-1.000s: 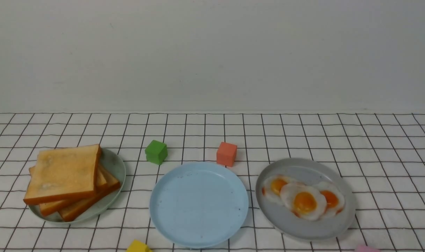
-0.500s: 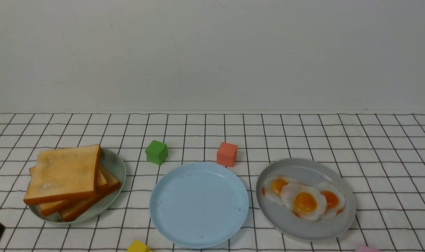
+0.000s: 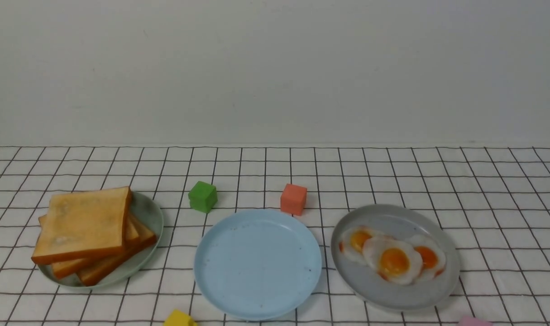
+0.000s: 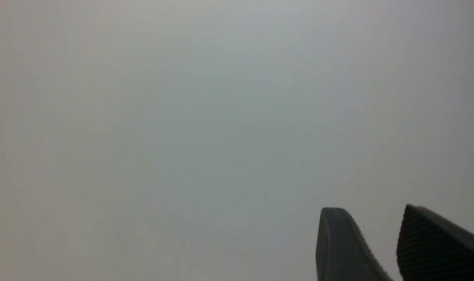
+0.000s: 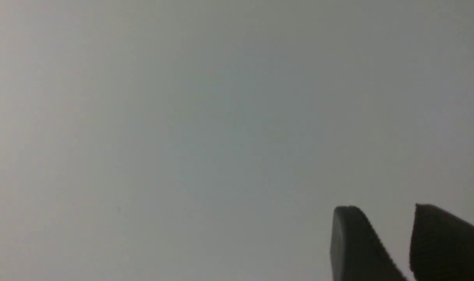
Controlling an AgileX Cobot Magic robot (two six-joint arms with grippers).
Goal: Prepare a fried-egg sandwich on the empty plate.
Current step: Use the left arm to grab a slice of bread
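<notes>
currently my left end effector (image 4: 371,212) and right end effector (image 5: 382,210) each have jaws partly spread, holding nothing, touching nothing, facing a plain grey wall (image 4: 182,117).

On my front feed, a pale green plate (image 3: 150,217) sits at lower left, carrying a fanned stack of toast slices (image 3: 82,224). At lower right, a grey plate (image 3: 392,296) holds three overlapping fried eggs (image 3: 392,260). A green cube (image 3: 203,196) and an orange cube (image 3: 294,198) stand apart near centre. The bottom edge cuts a yellow block (image 3: 179,318) and something pink (image 3: 474,322). A black-gridded white tablecloth (image 3: 505,190) lies under everything, with a plain wall (image 3: 275,68) behind.
</notes>
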